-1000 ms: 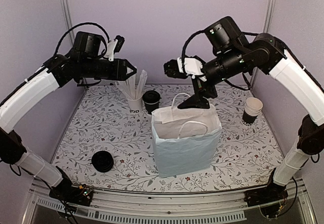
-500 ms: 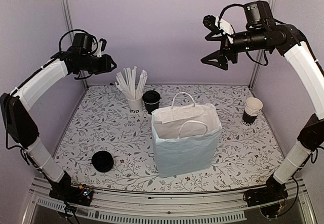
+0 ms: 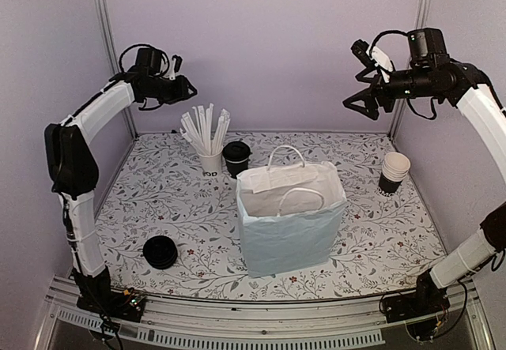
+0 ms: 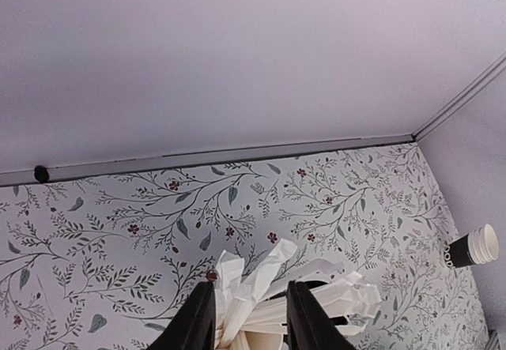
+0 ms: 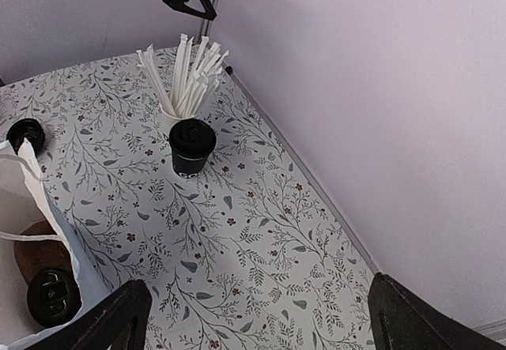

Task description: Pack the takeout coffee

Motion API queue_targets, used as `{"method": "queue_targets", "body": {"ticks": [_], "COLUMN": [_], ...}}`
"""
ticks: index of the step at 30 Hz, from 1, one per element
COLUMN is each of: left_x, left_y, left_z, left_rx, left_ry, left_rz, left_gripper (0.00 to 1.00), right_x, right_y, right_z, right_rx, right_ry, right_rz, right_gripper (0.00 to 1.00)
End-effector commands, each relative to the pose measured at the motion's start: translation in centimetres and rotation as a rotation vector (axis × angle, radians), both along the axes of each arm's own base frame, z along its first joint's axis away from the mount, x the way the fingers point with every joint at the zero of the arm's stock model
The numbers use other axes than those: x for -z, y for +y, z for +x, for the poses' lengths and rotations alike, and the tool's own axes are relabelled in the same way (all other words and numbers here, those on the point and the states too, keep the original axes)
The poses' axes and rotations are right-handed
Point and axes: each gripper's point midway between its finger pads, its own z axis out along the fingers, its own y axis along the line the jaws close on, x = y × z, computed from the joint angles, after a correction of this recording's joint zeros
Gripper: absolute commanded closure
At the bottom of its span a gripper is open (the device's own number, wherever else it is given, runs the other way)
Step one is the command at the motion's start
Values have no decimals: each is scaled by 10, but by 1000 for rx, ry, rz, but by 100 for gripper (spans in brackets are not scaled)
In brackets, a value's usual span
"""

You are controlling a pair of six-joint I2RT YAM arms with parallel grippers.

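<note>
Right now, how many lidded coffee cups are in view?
2. One lidded cup stands beside the cup of straws. A second lidded cup sits inside the white bag, only its lid showing from the right wrist. The bag may hide more.

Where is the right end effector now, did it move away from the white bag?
Yes. The right end effector rose and swung right: it hung above the white bag a second ago, now it is high near the right post.
</note>
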Motion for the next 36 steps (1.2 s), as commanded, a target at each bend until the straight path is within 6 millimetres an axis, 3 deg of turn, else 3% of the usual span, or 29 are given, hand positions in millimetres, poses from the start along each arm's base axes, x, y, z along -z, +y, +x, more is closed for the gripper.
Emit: {"method": "queue_targets", "body": {"ticks": [1, 12, 20, 26, 32, 36], "left_x": [11, 39, 42, 41, 30, -5], "left_y": [3, 2, -5, -7, -10, -11], "left_z": [10, 15, 11, 10, 8, 1], "left_rx": [-35, -56, -33, -22, -5, 14], "left_ry": [36, 103, 117, 117, 94, 26], "left_rz": [-23, -22, -26, -30, -32, -37], "left_gripper": [67, 72, 74, 87, 100, 100], "right_x": [-19, -17, -14, -14, -13, -13], "right_y": [-4, -2, -1, 0, 0, 0], "right_z": [-5, -7, -6, -7, -6, -5], "right_rx": [9, -4, -8, -13, -13, -10], "right_ry": [-53, -47, -40, -40, -40, -45], "right_rz": [53, 60, 62, 64, 63, 60], "right_gripper": [1, 1, 1, 1, 1, 1]}}
